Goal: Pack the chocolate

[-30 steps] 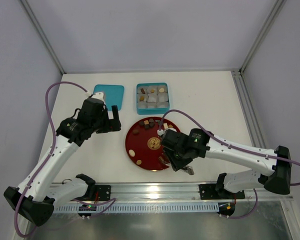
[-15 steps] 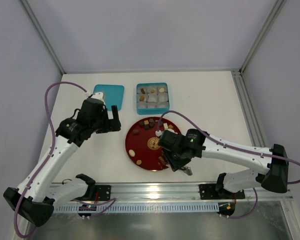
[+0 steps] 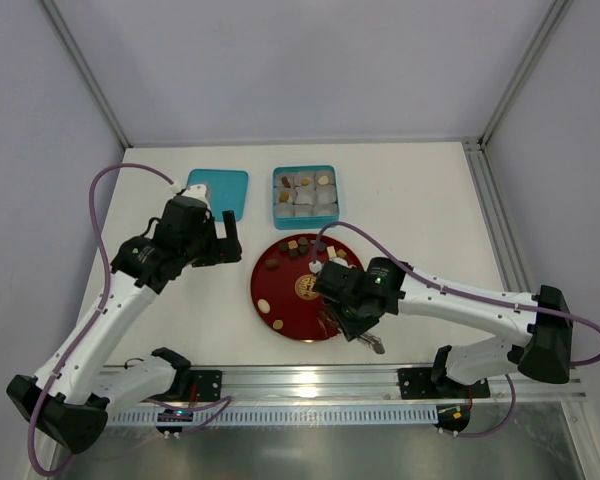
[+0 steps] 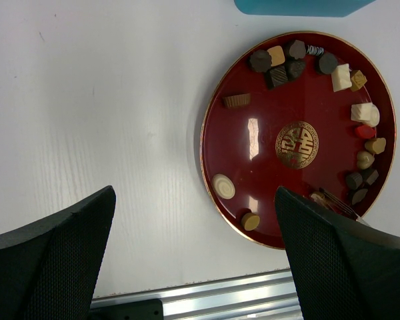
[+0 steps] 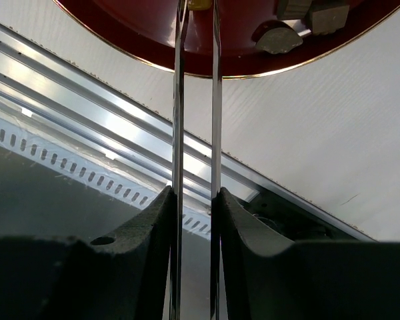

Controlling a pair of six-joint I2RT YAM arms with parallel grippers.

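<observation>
- Find the chocolate (image 4: 341,77) spread round the edge of the red plate (image 4: 203,143), mostly from 10 through 4 o'clock in the left wrist view, plus strays at 8 and 7 o'clock.
- Find a few more pieces already sitting in the paper cups (image 3: 302,198) of the box (image 3: 304,169), at 12 o'clock from the plate in the top view, with the lid (image 3: 218,187) lying at about 10 o'clock.
- Expect small, light, hard, smooth pieces: likely to skate on the glossy plate or pop out of a pinch, and to scuff or chip under too hard a squeeze.
- Take each one low on its body, across two opposite flat sides; for the round and oval ones, straight across the middle, never over a domed top.
- See the right gripper (image 5: 195,197) clamped on tweezers (image 5: 180,100), pressing the two thin blades close together at the plate's 5 o'clock edge.
- Cannot tell whether the blade tips have a piece: cut off at the top of the right wrist view, just where a yellowish piece (image 5: 200,3) shows between them.
- See the left gripper (image 4: 195,193) spread wide and holding nothing, hanging over the table (image 4: 87,100) at 9 o'clock from the plate.
</observation>
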